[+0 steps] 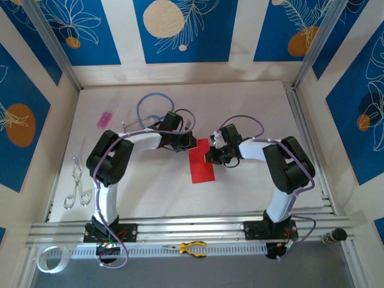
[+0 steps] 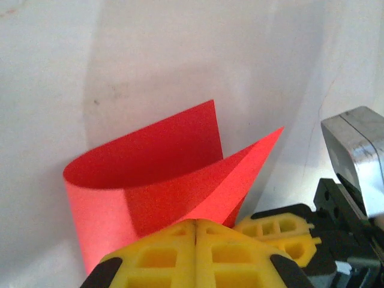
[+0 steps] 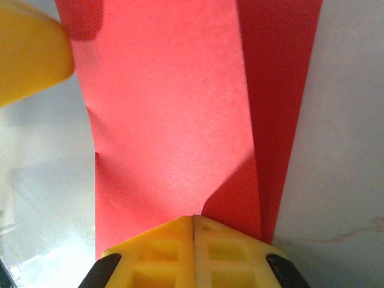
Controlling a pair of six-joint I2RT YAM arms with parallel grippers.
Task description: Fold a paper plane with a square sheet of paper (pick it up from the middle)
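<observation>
On the white worktop (image 1: 252, 108), at the far left, a roll of tape (image 1: 48, 259) is seen on the near rail, with metal tongs (image 1: 77, 183) lying beyond it. A small pink item (image 1: 105, 119) and a looped blue cable (image 1: 153, 105) are placed further back, well apart from the paper.

The left gripper (image 1: 189, 144) is brought to the upper left corner of the square sheet of paper (image 1: 201, 161), which lies at the middle of the worktop between the two arms. In the left wrist view its yellow fingers (image 2: 174, 258) are pressed together on the sheet's near edge, and the sheet (image 2: 156, 174) is curled over on itself into a loop.

The right gripper (image 1: 210, 157) is set against the sheet's right edge. In the right wrist view its fingers (image 3: 174, 255) are closed on the red paper (image 3: 174, 120), one layer being doubled over another.

Yellow-handled pliers (image 1: 191, 248) lie on the near rail, and a dark cylinder (image 1: 333, 237) is seen at the far right. Nothing is found between the grippers and the sheet.
</observation>
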